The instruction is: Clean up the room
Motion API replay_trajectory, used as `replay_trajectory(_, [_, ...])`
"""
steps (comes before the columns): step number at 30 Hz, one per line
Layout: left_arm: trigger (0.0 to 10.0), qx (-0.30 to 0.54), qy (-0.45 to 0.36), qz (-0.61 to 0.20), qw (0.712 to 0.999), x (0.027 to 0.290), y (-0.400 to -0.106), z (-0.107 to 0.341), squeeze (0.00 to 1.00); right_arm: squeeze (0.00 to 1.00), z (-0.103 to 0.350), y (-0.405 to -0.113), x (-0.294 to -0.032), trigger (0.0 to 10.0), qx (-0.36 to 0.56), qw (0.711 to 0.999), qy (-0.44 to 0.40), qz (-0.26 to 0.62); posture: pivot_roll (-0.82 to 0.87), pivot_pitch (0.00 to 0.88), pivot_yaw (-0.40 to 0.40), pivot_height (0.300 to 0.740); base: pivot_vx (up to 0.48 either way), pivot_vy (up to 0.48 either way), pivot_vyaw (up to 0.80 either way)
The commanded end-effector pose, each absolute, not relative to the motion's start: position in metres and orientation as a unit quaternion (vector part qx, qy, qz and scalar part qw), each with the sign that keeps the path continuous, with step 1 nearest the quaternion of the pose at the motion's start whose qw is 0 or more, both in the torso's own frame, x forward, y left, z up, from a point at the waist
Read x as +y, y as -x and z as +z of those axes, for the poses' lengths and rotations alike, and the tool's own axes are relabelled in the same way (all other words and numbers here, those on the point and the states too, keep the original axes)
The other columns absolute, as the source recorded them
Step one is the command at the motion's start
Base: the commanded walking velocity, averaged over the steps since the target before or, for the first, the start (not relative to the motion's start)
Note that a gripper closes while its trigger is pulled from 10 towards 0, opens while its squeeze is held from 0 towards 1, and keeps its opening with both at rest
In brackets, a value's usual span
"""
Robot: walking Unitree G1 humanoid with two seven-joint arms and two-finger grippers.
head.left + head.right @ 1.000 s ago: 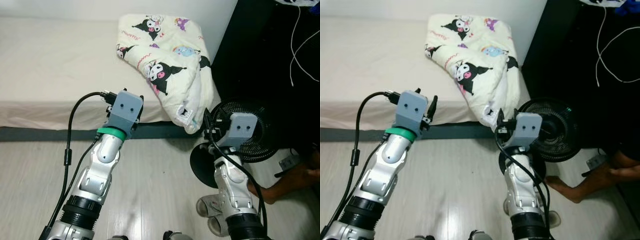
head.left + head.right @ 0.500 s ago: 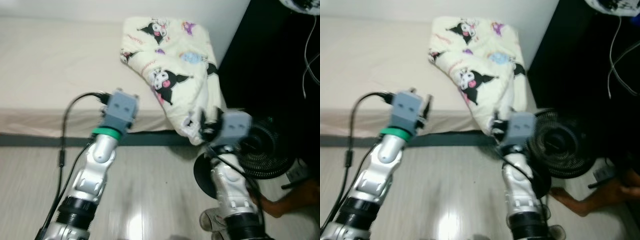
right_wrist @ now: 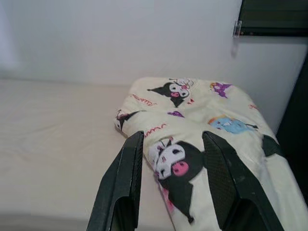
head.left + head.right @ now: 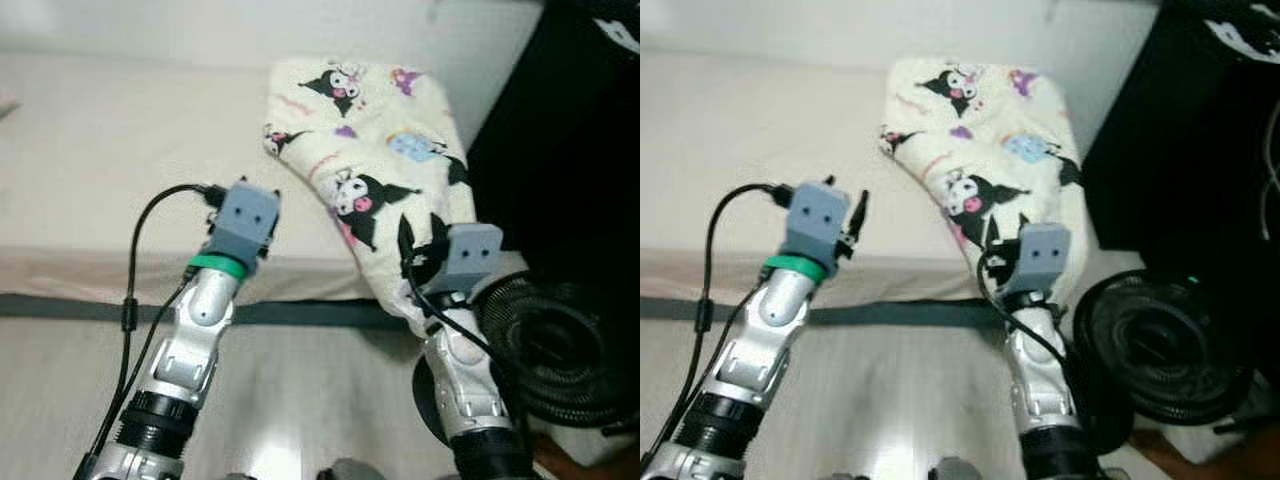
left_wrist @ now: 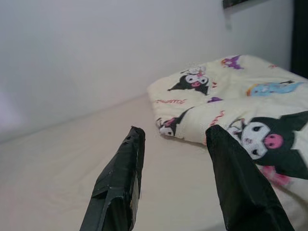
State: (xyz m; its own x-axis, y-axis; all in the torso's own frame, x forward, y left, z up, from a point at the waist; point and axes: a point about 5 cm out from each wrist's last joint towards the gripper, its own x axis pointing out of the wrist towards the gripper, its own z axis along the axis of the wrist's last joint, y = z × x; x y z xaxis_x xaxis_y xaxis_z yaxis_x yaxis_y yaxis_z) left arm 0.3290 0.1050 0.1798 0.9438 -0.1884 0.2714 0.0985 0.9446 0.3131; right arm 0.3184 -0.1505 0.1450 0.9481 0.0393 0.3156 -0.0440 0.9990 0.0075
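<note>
A cream blanket (image 4: 375, 170) printed with black cartoon figures lies bunched at the right end of the beige bed (image 4: 100, 150), one corner hanging over the bed's edge. My left gripper (image 5: 174, 137) is open and empty above the mattress, to the left of the blanket (image 5: 231, 101). The right gripper (image 3: 171, 139) is open too, held in front of the blanket (image 3: 192, 125) near its hanging corner. Both arms are raised at the bed's front edge, left (image 4: 240, 225) and right (image 4: 465, 260).
A black floor fan (image 4: 560, 345) lies on the pale wood floor (image 4: 300, 390) to the right of my right arm. Dark furniture (image 4: 570, 140) fills the right side. A white wall (image 4: 200, 30) runs behind the bed.
The camera has swung and come closer to the bed, so the blanket sits nearer the centre. Both grippers are closer to the bed edge; the person's leg by the fan is still partly in view.
</note>
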Motion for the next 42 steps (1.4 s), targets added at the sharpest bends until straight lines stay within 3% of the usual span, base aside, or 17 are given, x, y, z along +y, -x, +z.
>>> replay_trajectory(1, [10.0,-0.147,-0.152,-0.082,0.974,0.1004,-0.3282,0.1770,0.00,0.00,0.1404,-0.3168,-0.1590,10.0,-0.150,0.989,-0.010,0.006,-0.07,0.051,0.033,0.740,0.375,0.000,0.00])
replay_trajectory(14, [10.0,-0.151,-0.155,-0.093,0.972,0.0965,-0.3270,0.1770,0.00,0.00,0.1397,-0.3175,-0.1634,10.0,-0.148,0.989,-0.023,-0.007,-0.07,0.045,0.035,0.740,0.369,0.000,0.00])
replay_trajectory(42, [10.0,-0.142,-0.152,-0.096,0.973,0.0944,-0.3285,0.1752,0.00,0.00,0.1381,-0.3169,-0.1652,10.0,-0.145,0.989,-0.027,-0.012,-0.07,0.050,0.041,0.740,0.310,-0.292,0.00])
